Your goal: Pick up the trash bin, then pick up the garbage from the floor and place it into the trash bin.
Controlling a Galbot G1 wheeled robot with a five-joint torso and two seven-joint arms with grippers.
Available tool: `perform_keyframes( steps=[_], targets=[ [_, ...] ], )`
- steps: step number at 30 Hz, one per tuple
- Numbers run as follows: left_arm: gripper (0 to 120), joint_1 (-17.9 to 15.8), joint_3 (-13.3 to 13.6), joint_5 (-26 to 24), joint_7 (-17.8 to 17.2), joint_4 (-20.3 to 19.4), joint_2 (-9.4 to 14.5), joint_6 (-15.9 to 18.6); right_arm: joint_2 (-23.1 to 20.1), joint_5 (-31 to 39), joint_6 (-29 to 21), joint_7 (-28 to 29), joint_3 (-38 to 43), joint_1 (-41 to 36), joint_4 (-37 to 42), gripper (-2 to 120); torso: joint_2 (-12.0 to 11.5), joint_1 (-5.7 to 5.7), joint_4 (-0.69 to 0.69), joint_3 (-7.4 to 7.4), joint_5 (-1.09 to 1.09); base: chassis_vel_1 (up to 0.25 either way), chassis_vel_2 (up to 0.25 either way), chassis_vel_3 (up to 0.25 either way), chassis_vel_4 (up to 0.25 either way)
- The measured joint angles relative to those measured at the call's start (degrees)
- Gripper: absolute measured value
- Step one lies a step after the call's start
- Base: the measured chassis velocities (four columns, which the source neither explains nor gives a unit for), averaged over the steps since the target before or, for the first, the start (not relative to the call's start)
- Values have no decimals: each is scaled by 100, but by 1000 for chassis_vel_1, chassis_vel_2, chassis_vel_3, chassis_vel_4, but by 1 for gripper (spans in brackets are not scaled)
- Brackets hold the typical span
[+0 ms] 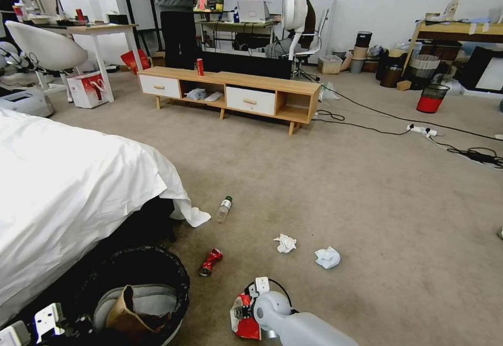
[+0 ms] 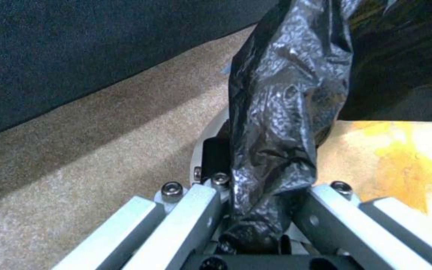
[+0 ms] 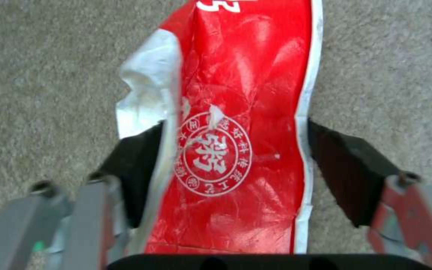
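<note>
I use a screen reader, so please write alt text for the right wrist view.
The right pincer is closing around a crumpled red-and-white packet with a round white seal printed on it, its black pads on both sides, above beige carpet.

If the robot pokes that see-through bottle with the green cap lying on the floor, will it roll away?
Probably. The bottle lies on its side on the carpet, and its round body would likely roll, though the carpet may slow it. It looks clear and mostly empty, so it is probably light and easy to knock.
</note>
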Motion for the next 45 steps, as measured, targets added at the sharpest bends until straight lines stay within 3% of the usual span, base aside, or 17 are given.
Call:
perform_keyframes(
  steps=[1, 11, 22, 37, 38, 42, 45],
  targets=[
    [1, 1, 1, 1, 1, 0, -1, 0, 8, -40, 23, -38, -42, -4, -16, 61, 0, 0, -1, 0, 0, 0, 0, 0, 0],
    [1, -1, 16, 15, 5, 11, -6, 0, 12, -115, 55, -66, -121, -37, 36, 25, 1, 0, 0, 0, 0, 0, 0, 0, 0],
    [1, -32, 70, 25, 6, 17, 0, 0, -218, -92, 98, -54, -118, -106, 429, 2, 0, 0, 0, 0, 1, 0, 0, 0, 0],
    [1, -61, 111, -67, -81, -80, 13, 0, -1113, -116, 374, 279, 265, -112, 2127, 1, 0, 0, 0, 0, 1, 0, 0, 0, 0],
    [1, -86, 120, -158, -128, -116, 31, 0, -1477, -169, 539, 252, 430, -46, 2545, 1, 0, 0, -1, 0, 0, 0, 0, 0, 0],
    [1, -112, 154, -458, -250, -214, 65, 0, -1878, -210, 638, 199, 602, 8, 3093, 1, 0, 0, 0, 1, 3, 0, 0, 0, 0],
    [1, -165, 207, -680, -337, -328, 114, 0, -2475, -223, 715, 85, 938, 71, 4194, 1, 0, 0, -2, 0, 3, 0, 0, 0, 0]
  ],
)
